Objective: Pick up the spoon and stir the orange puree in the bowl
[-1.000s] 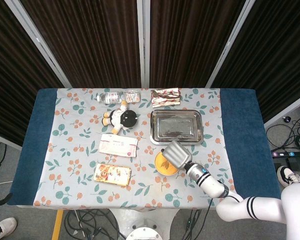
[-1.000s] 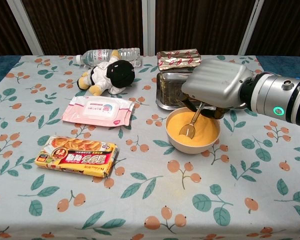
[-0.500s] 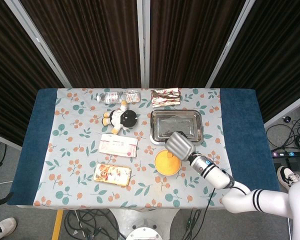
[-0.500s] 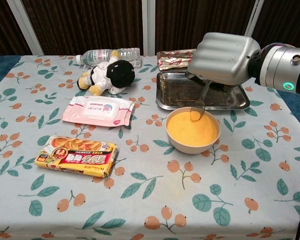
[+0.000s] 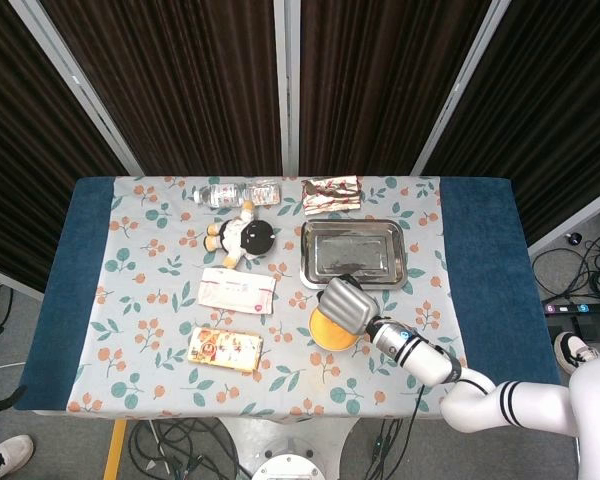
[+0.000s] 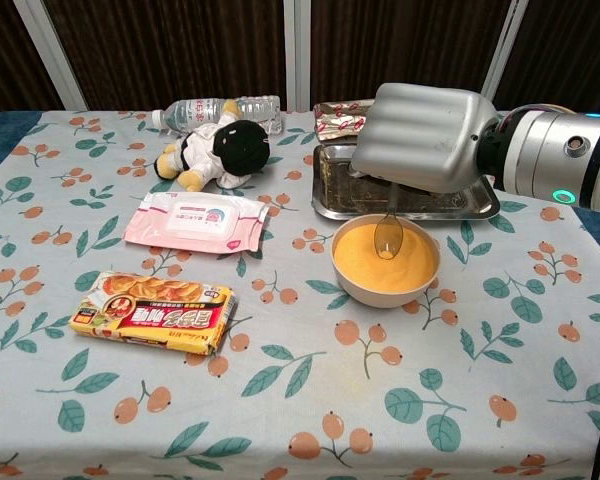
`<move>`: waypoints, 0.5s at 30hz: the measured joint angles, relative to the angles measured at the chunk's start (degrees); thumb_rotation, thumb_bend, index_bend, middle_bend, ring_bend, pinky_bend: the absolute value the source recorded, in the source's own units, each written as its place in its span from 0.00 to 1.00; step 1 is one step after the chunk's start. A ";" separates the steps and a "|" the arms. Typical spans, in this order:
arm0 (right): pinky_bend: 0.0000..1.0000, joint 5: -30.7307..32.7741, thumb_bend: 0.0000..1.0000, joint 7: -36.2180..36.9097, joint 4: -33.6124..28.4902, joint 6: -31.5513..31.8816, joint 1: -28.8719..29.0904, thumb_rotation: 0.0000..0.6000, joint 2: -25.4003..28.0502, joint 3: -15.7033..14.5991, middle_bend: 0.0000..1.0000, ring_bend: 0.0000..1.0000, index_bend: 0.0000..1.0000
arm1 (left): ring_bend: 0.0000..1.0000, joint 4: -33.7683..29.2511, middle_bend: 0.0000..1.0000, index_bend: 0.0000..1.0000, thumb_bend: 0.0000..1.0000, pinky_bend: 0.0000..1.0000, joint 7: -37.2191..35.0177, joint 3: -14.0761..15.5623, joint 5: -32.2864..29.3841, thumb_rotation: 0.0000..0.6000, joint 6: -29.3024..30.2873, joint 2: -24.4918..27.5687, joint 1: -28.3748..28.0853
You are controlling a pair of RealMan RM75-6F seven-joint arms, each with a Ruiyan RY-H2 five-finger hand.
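My right arm reaches in from the lower right, forearm angled up and left across the table. The right hand hangs palm down, its silver back toward the chest camera, fingers curled under and gripping the spoon by its handle, bowl end pointing down. I can see my left hand's fingers at the left edge of the head view.

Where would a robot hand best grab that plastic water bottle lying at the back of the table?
Probably around the middle of the water bottle, coming down from above. It lies on its side, its long axis running left-right, so fingers could close across its round body. The plush toy sits right in front, so a frontal approach looks crowded.
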 measured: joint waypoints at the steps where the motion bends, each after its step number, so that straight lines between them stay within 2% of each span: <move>1: 1.00 -0.08 0.40 -0.27 -0.22 -0.07 -0.04 1.00 -0.09 -0.10 1.00 1.00 0.78 | 0.10 0.06 0.12 0.23 0.06 0.13 -0.07 0.01 0.00 1.00 0.01 -0.04 0.02; 15: 1.00 0.37 0.40 -0.09 -2.21 -0.16 -1.88 1.00 -1.67 -1.11 1.00 1.00 0.79 | 0.10 0.90 0.12 0.23 0.06 0.13 -0.88 0.17 0.01 1.00 -0.15 -0.46 0.20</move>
